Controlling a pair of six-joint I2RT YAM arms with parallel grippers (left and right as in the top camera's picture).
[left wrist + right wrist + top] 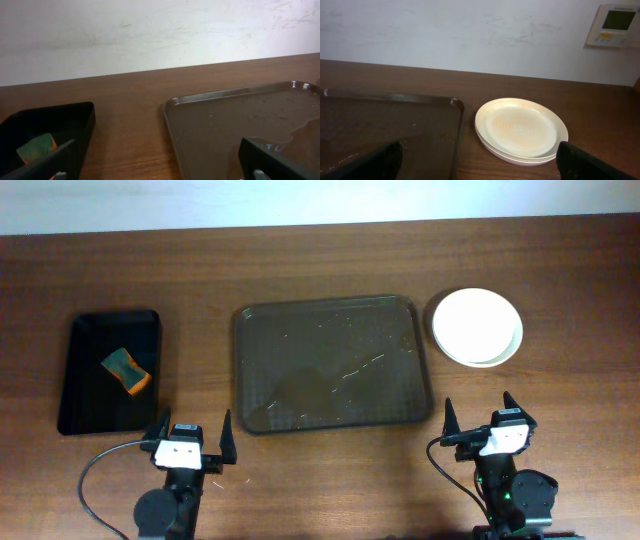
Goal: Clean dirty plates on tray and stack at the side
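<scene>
Counting the plates (pixel 477 327) is hard: they lie stacked on the wooden table (pixel 300 480), just beside the right short edge of the brown tray (pixel 333 365), and only the top one shows whole. From the right wrist camera the plates (pixel 520 130) show two rims, one slightly offset under the other; whether a third lies between them cannot be told. The top plate is cream with faint rings. Pale streaks, specks and a darker patch mark the tray's floor, and both wrist views cut the tray off at the frame edge.

The right gripper (pixel 478 408) hangs near the table's front edge, just right of the tray's right front corner. Its fingers are spread wide with nothing between them, and the plates lie beyond it and a little to its right, well apart.

The left gripper (pixel 196 422) is spread just as wide, facing the gap between the brown tray and a small black tray (pixel 85 405). That tray holds a green and orange sponge (pixel 126 371), half hidden behind a gripper finger in the left wrist view.
</scene>
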